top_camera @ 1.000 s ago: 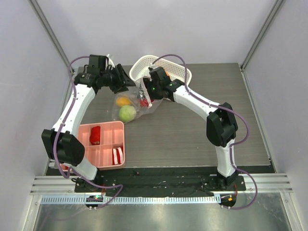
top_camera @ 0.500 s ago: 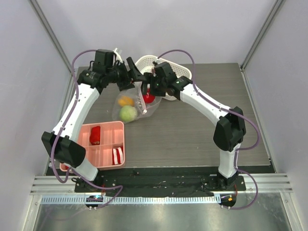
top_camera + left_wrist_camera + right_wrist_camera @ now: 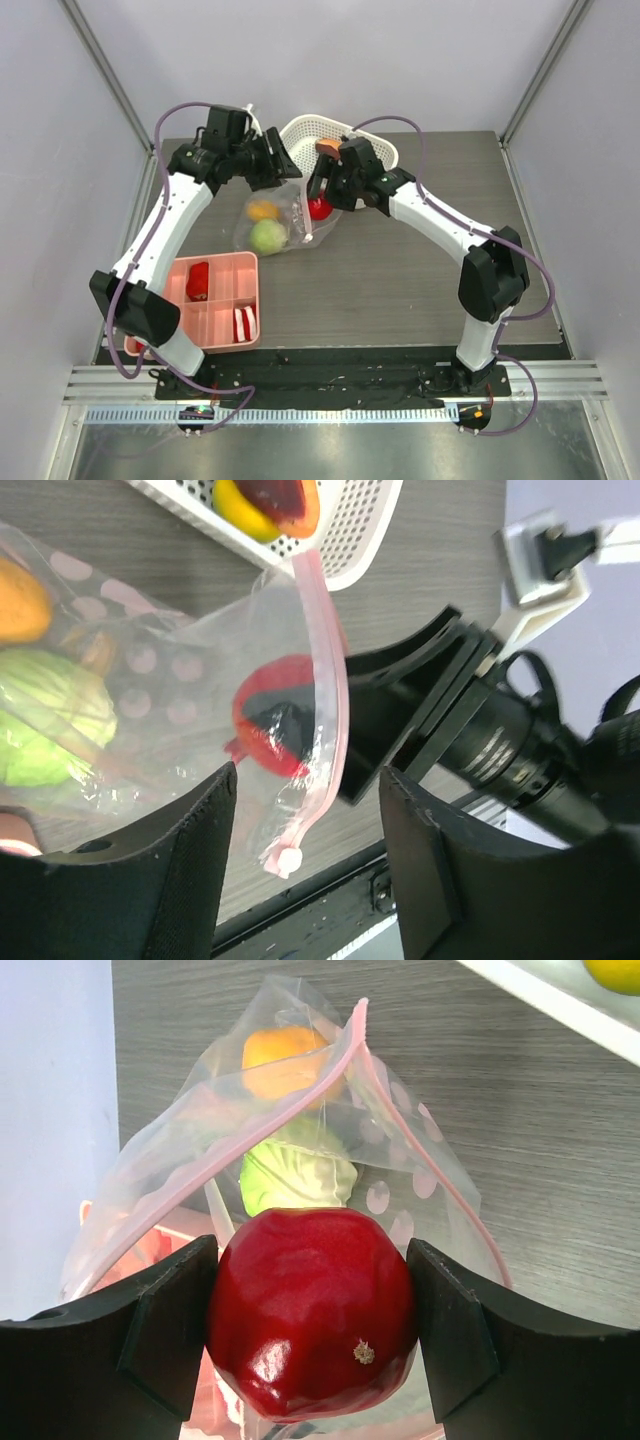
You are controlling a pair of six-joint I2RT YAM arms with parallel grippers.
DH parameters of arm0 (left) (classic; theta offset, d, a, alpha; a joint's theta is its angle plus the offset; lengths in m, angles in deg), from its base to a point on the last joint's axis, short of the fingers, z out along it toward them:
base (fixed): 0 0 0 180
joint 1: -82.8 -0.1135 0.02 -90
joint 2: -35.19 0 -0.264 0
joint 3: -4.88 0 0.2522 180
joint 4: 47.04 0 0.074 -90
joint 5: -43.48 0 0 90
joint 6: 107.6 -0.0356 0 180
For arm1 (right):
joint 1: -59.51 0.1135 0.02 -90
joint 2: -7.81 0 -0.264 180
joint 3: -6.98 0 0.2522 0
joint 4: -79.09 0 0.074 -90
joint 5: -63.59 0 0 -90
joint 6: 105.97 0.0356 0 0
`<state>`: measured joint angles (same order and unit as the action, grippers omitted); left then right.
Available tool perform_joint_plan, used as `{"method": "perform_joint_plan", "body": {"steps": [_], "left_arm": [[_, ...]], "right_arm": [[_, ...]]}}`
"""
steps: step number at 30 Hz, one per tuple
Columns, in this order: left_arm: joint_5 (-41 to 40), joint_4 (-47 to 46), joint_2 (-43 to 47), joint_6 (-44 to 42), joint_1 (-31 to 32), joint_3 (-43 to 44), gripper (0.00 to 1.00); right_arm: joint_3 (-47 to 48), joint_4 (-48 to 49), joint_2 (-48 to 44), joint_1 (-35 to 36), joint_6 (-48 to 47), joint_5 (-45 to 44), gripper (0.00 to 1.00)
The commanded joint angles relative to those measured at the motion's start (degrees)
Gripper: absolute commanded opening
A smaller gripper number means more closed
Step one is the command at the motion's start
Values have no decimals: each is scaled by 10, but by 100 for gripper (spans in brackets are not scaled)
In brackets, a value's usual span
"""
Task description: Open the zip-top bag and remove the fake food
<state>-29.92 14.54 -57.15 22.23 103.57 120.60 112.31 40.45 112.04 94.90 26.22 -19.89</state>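
The zip-top bag (image 3: 285, 218), clear crinkly film printed with pale dots and edged with a pink zip strip, is resting on the dark wood-grain bench (image 3: 400, 270) just in front of the white mesh basket (image 3: 378, 150). Its mouth is gaping toward your right arm. A ribbed green ball (image 3: 266, 236) and a smooth orange fruit (image 3: 262, 210) are sitting inside it. Your right end effector (image 3: 312, 1330) is clamping the glossy red round fruit (image 3: 312, 1310) between its two pads, right at the bag's mouth. Your left end effector (image 3: 285, 165) is hanging with its jaws spread wide, and the zip strip is running below them. An orange-brown wedge (image 3: 327, 147) is lying in the basket. The pink plastic tray (image 3: 215, 325), divided into compartments, is sitting near the left arm's base.
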Motion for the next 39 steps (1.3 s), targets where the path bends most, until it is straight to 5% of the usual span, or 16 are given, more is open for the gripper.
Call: {"method": "perform_joint_plan", "body": {"steps": [1, 8, 17, 20, 23, 24, 39], "left_arm": [[-12, 15, -14, -28, 15, -10, 62], [-6, 11, -37, -23, 23, -2, 65], [-12, 4, -62, -25, 23, 5, 49], [-18, 5, -72, -26, 23, 15, 40], [-39, 22, -79, -35, 23, 32, 17], [-47, 25, -79, -38, 23, 35, 0], [-93, 54, -64, -59, 22, 13, 0]], "right_arm": [[-1, 72, -32, -8, 37, 31, 1], [0, 77, -26, -7, 41, 43, 1], [-4, 83, -29, -5, 43, 56, 1], [-3, 82, -28, -2, 36, 59, 1], [-2, 72, -27, 0, 29, 55, 1], [1, 68, -27, 1, 26, 52, 1], [75, 11, -71, -62, -63, -83, 1]]}}
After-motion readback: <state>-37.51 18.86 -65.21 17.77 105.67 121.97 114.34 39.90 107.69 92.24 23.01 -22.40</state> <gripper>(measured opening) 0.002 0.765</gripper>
